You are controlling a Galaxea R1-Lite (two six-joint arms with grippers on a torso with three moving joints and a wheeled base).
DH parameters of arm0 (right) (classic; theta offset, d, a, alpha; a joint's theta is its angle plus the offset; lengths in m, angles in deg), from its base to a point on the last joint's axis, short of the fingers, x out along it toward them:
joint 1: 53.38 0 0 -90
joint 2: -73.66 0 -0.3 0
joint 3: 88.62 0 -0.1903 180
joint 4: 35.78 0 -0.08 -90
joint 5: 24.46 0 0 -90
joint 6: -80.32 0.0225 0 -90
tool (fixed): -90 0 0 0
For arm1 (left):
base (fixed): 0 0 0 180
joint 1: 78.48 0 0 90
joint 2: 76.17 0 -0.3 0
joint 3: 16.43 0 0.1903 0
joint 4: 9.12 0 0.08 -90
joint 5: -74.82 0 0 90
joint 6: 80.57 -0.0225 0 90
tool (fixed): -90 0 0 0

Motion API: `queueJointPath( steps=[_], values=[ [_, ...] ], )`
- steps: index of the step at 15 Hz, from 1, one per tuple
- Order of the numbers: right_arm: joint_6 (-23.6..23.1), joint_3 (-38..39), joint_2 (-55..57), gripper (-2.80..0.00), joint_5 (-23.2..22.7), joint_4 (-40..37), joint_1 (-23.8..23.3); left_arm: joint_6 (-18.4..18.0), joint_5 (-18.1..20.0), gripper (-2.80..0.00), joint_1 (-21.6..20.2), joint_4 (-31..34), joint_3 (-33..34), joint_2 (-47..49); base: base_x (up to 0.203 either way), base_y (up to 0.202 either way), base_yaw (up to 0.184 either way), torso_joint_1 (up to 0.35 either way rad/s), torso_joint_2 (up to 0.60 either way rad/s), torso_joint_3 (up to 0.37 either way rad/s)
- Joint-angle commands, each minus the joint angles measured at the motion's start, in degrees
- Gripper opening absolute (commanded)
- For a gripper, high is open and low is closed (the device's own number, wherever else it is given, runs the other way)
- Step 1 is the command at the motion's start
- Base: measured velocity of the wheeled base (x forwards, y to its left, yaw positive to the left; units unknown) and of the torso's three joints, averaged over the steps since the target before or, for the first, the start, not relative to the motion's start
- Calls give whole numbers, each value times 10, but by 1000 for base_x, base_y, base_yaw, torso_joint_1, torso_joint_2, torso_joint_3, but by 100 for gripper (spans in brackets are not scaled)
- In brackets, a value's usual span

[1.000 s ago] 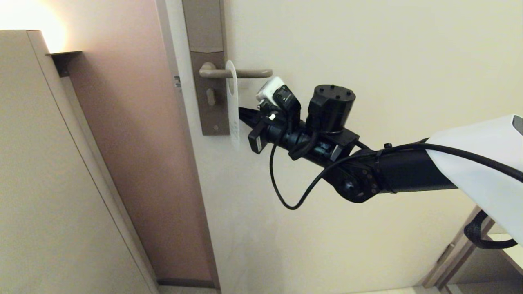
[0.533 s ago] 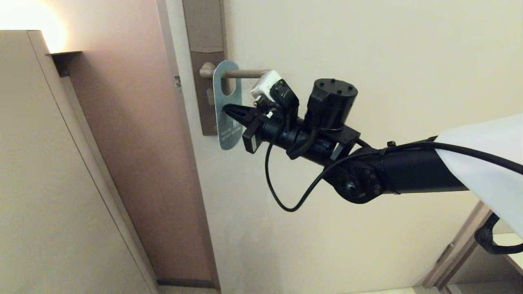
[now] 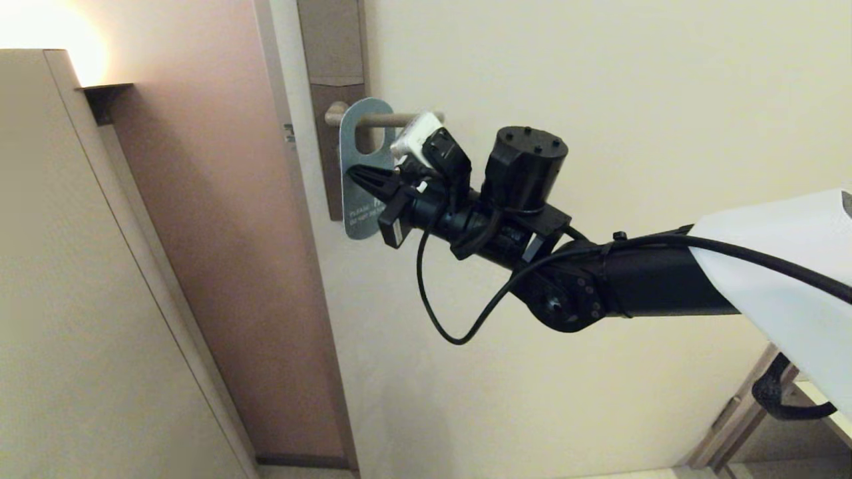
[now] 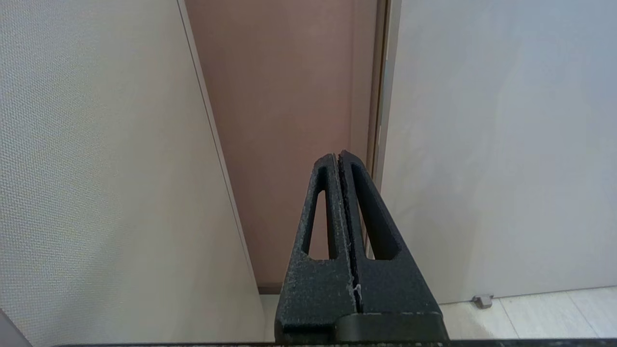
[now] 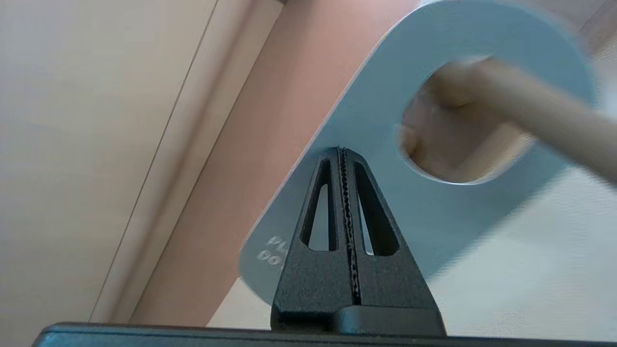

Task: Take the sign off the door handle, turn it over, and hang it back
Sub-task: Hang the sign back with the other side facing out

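Observation:
The sign [image 3: 360, 216] hangs on the door handle [image 3: 385, 120], with the lever through its oval hole and its blue side with white lettering facing out. It hangs close to the handle's plate [image 3: 329, 46]. My right gripper [image 3: 353, 171] is shut, and its tips rest against the blue face just below the hole. Nothing shows between the jaws. In the right wrist view the sign [image 5: 385, 96] fills the space behind the right gripper [image 5: 340, 150], and the lever [image 5: 530, 108] passes through the hole. My left gripper [image 4: 337, 155] is shut and empty, parked low and pointing at the door frame.
The cream door [image 3: 599, 80] is behind the arm. A beige wall panel [image 3: 100, 266] and a brownish recess [image 3: 219, 233] lie to the left of the door frame. A black cable [image 3: 432, 313] loops under my right wrist. A door stop [image 4: 482, 300] sits on the floor.
The sign has swung from edge-on to blue face outward and slid along the lever toward the plate. My right gripper has moved left with it.

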Motion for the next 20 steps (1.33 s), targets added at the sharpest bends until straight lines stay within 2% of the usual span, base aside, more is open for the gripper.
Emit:
queueJointPath(
  steps=[1, 5, 13, 20],
  values=[
    [-4, -7, 14, -280, 1, 4, 1, 0, 0, -280, 0, 0, 0, 1, 0, 0, 0, 0, 0, 0],
    [-9, -42, 35, -280, 31, 4, 1, 0, 0, -280, 0, 0, 0, 1, 0, 0, 0, 0, 0, 0],
    [-20, -42, 49, -280, 83, 15, -4, 0, 0, -280, 0, 0, 0, 1, 0, 0, 0, 0, 0, 0],
    [-17, -51, 51, -280, 82, 15, 11, 0, 0, -280, 0, 0, 0, 1, 0, 0, 0, 0, 0, 0]
  ],
)
